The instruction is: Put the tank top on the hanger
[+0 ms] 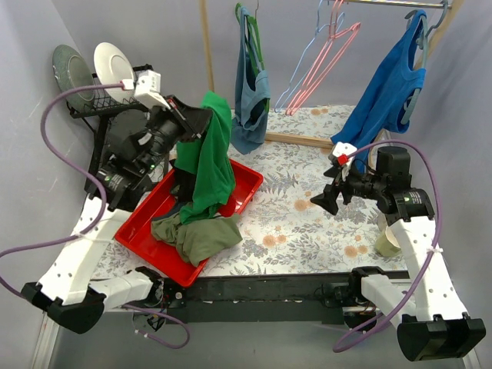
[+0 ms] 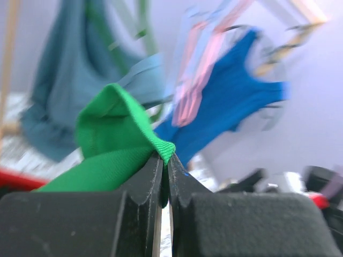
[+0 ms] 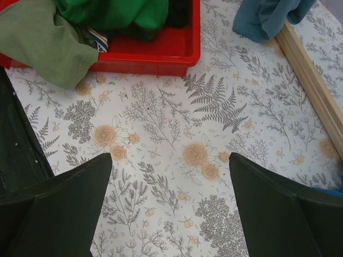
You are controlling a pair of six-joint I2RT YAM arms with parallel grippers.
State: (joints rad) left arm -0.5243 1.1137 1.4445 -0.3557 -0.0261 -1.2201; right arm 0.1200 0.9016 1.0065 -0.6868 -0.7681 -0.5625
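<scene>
The floral tabletop (image 1: 307, 219) carries a red tray (image 1: 138, 224) at about 8 o'clock from its centre. The emerald tank top (image 1: 213, 161) hangs in a long drape above the tray. Its top fold is pinched high up and its lower end reaches down into the tray, where it touches a dull olive garment (image 1: 198, 235) slumped over the tray's near rim. A royal blue top (image 1: 384, 96) hangs at the back, at 2 o'clock from the tray.

The left gripper (image 1: 198, 117) is clamped tight on the tank top. In the left wrist view its jaws meet with only a sliver between them and a ridge of green cloth bulges out just above, towards 11 o'clock. The right gripper (image 1: 324, 201) hovers over bare tabletop at 4 o'clock from the tank top, well apart from it. In the right wrist view its fingers (image 3: 64, 198) are spread wide with nothing between them, and the tray lies at their 11 o'clock.

The light-blue hanger (image 1: 298, 73) hangs at the back beside a pink hanger (image 1: 330, 58), at 2 o'clock from the left gripper and well apart from the tank top.

A small tag (image 3: 99, 37) shows between the garments in the tray, its print too small to read.
</scene>
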